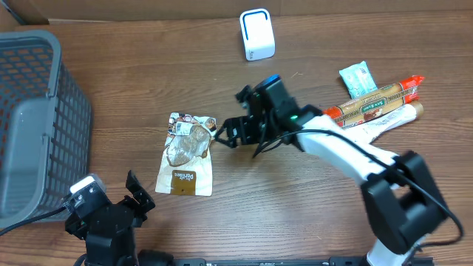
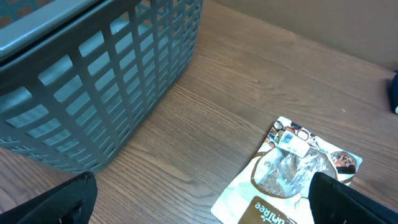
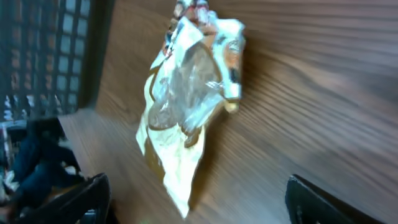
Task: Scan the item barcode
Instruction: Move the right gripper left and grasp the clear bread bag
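The table (image 1: 295,203) is brown wood. A grey basket (image 1: 66,111) stands at the left side, and a small white scanner (image 1: 256,35) stands at the far side. The snack bag (image 1: 187,155) lies flat near the middle, well apart from the scanner. Other packets (image 1: 373,100) lie at the right.

The right gripper (image 1: 225,137) is low and just beside the bag's right edge. Its two fingers are spread wide with nothing between them. Whether a fingertip touches the bag is hard to tell. The left gripper (image 1: 139,193) sits near the front of the table, left of the bag. Its fingers are spread wide too, and it holds nothing.

The step in hand looks like picking up the bag. The scan does not seem done yet. Next, the right gripper likely has to pinch the thin edge, lift the bag, and turn it so the barcode faces the scanner. A white barcode label shows on the bag's upper side. The bag looks thin and crinkly, so it could slip.
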Robot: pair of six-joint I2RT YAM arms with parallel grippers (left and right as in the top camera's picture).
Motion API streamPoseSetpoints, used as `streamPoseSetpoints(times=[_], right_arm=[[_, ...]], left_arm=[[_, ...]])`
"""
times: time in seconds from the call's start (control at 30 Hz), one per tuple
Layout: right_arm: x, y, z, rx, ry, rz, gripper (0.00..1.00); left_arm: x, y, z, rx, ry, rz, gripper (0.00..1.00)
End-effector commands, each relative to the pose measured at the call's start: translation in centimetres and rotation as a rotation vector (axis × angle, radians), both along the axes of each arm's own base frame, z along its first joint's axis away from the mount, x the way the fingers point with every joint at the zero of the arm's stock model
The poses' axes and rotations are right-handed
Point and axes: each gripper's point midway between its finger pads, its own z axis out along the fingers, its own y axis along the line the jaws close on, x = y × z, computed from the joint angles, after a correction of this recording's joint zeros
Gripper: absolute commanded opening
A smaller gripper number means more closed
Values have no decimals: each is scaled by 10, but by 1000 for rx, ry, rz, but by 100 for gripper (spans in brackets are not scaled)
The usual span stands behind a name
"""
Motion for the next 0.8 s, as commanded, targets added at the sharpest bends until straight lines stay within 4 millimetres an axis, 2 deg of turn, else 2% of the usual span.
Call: streamPoseSetpoints(times=[0.0,0.27,0.4,0.6,0.77], right_arm=[[-1,26,-1,40,-35,44,98],[-2,50,-46,-19,-23,-8,97],[-1,57,-62,-9,-9,-18,95],[14,68,-76,36,-18,-73,89],[28,71,-98,49,-21,-142,86]], left_arm=[[-1,2,1,-1,-9,16,100],[-1,2,1,-1,-9,16,100],[-1,2,1,-1,-9,16,99],[-1,2,1,-1,-9,16,100],[-1,2,1,-1,-9,16,100]])
